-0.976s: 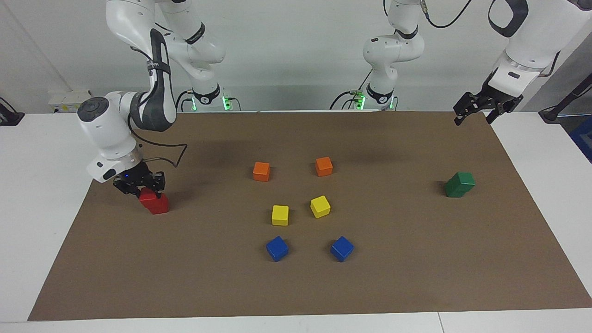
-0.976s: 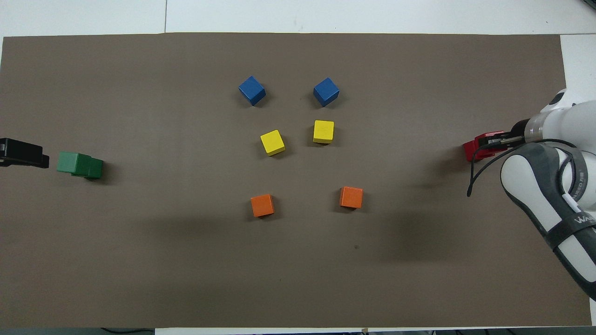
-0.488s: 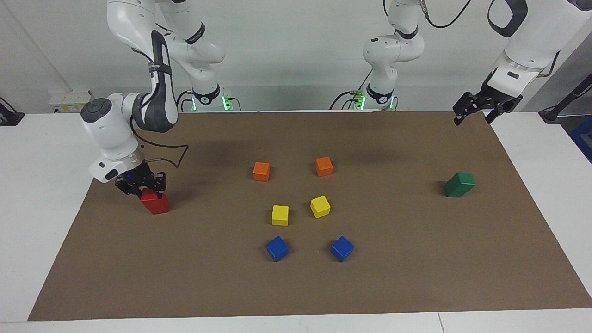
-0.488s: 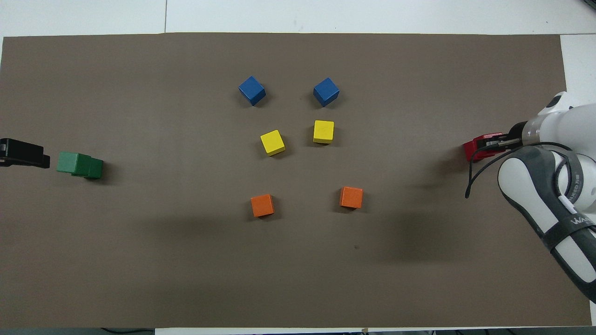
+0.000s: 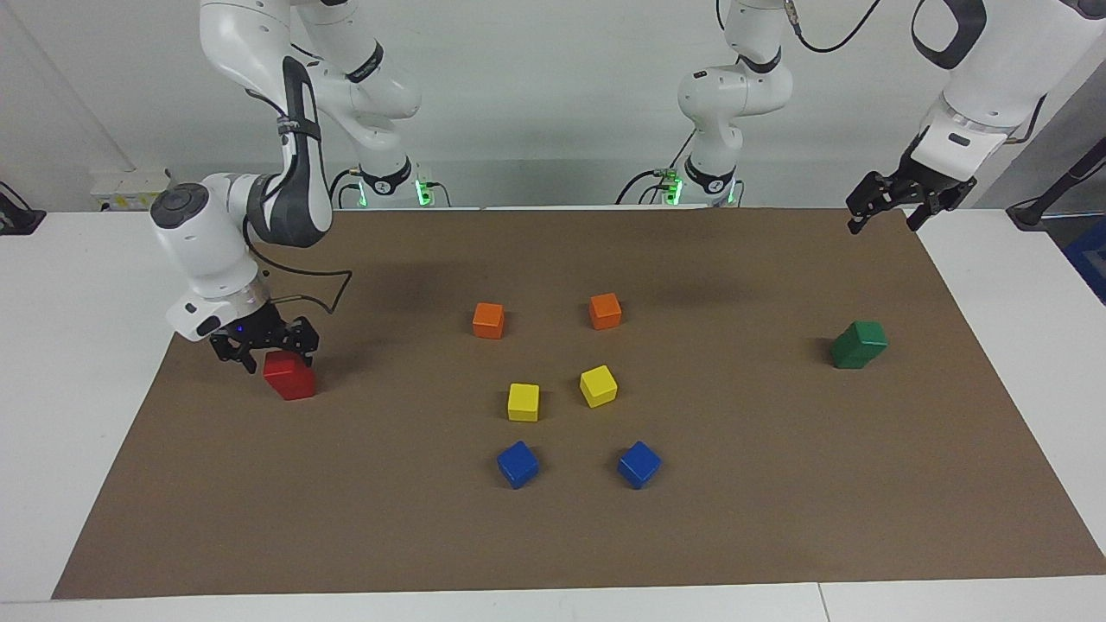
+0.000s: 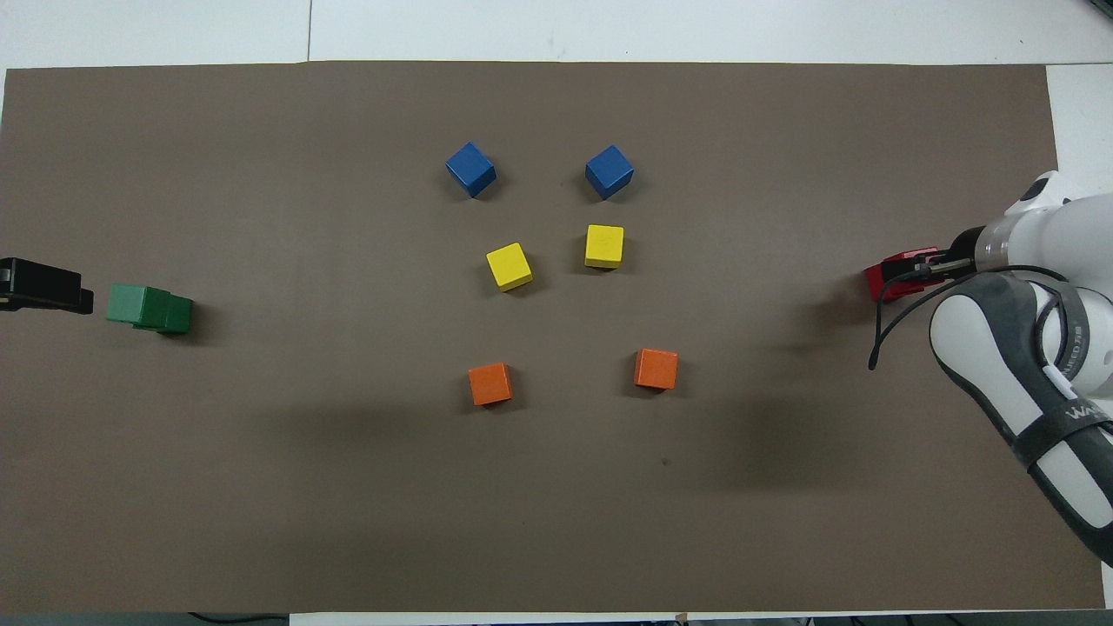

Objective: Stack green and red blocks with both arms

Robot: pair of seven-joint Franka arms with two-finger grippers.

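Brown mat [image 5: 432, 536] carries orange cubes [image 5: 488, 320], yellow cubes [image 5: 523, 402], blue cubes [image 5: 518, 464] mid-surface. Red stack [image 5: 290, 377] near right arm's end edge; right gripper [image 5: 263, 345] just above, fingers spread, clear of top cube. Green stack [image 5: 858, 345] near left arm's end edge. Left gripper [image 5: 894, 203] waits over that edge, open. Arm lettering unreadable.

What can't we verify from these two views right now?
- Lower red cube: in the facing view the red stack reads as one block, so the seam is unclear; overhead, the right gripper covers most of it.
- Right gripper contact with the red stack: too small to tell.
- Left gripper: cut by the overhead frame edge.
- Green stack: alignment unclear.
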